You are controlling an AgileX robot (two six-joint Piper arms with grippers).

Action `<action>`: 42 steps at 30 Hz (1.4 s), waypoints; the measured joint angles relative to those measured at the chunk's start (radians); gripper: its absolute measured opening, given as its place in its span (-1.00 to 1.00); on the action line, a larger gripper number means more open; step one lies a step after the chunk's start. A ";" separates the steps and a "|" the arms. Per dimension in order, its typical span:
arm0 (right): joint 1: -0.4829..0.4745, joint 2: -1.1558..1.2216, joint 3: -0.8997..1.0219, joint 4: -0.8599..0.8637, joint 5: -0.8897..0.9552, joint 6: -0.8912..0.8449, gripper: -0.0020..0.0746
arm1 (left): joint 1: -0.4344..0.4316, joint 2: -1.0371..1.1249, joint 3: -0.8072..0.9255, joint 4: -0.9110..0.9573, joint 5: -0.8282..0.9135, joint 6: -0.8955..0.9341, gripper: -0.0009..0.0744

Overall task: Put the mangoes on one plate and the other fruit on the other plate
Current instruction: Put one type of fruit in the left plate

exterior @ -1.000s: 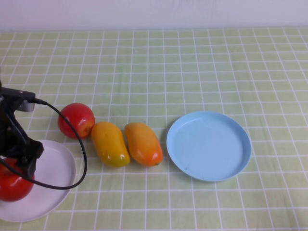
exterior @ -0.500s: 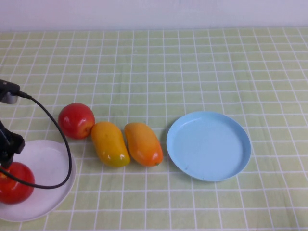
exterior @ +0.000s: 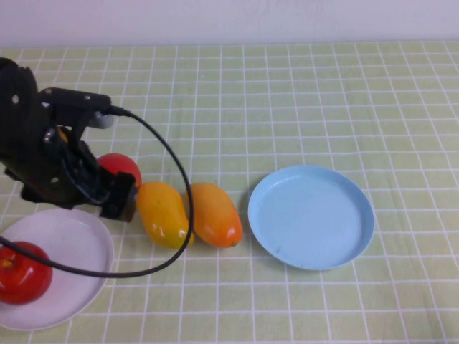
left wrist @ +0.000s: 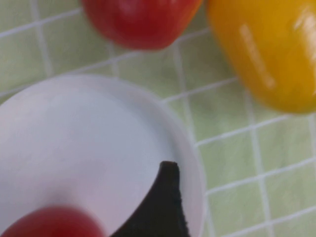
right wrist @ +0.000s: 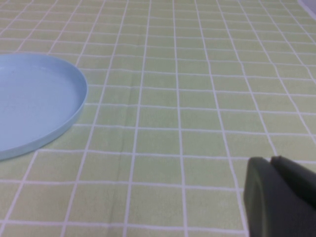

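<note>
Fingers of left gripper (exterior: 118, 204) apart, empty, beside loose apple (exterior: 120, 169) near bench's left edge — likely next pick. Other apple (exterior: 23, 272) sits on white plate (exterior: 72, 244). Mangoes (exterior: 190, 213) lie beside empty blue plate (exterior: 311, 216). Right gripper (right wrist: 281, 200) parked — fingers together.

The white plate (left wrist: 89, 143) lies on the green checked worktop (left wrist: 237, 163). One red apple (left wrist: 49, 224) rests on the plate beside a dark claw fingertip (left wrist: 160, 207). A second apple (left wrist: 140, 19) and a yellow mango (left wrist: 269, 49) lie off the plate.
</note>
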 joint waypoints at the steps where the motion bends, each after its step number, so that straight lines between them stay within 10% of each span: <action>1: 0.000 0.000 0.000 0.000 0.000 0.000 -0.99 | -0.008 0.012 0.000 -0.040 -0.042 0.000 0.80; 25: 0.000 0.000 0.000 0.000 0.000 0.000 -0.99 | -0.015 0.136 -0.161 -0.170 -0.146 0.041 0.79; 35: 0.000 0.000 0.000 0.000 0.000 0.000 -0.99 | 0.004 0.178 -0.186 0.085 -0.191 0.269 -0.46; 42: 0.000 0.000 0.000 0.000 0.000 0.000 -0.99 | 0.026 0.272 -0.263 0.106 -0.119 0.362 0.59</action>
